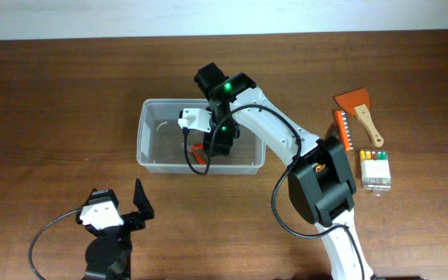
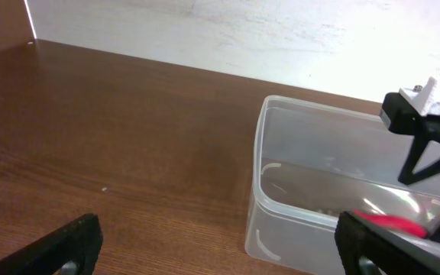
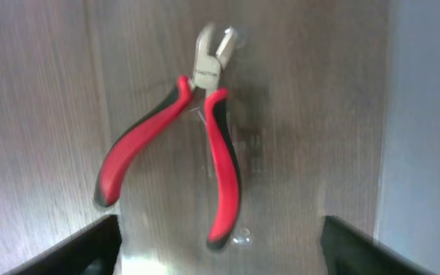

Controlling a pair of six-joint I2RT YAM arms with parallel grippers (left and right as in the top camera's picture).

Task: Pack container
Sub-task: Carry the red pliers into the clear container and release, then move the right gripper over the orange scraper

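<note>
Left gripper (image 1: 121,199): fingers spread wide, holding nothing, above the brown wooden table (image 1: 45,101).
Clear plastic container (image 1: 160,137): large, rectangular and translucent, with rounded corners and a thick rim. It sits ahead and to the right of the left gripper and surrounds the right one. No lid, and its left end is bare.
Right gripper (image 1: 215,146): dipped inside the container, fingers well apart, clasping nothing.
Red-and-black-handled pliers (image 3: 221,164): flat on the container floor just below that gripper, handles splayed, touching neither finger.
Step in hand: by my judgement, placing the pliers is at its end.
Next move: probably lift clear of the rim without catching the wall, then reach right.
Waiting tools: orange scraper with wooden handle (image 1: 358,105), orange toothed strip (image 1: 343,128) and small clear case of coloured bits (image 1: 375,169), all well off to the right gripper's right, outside the container.
</note>
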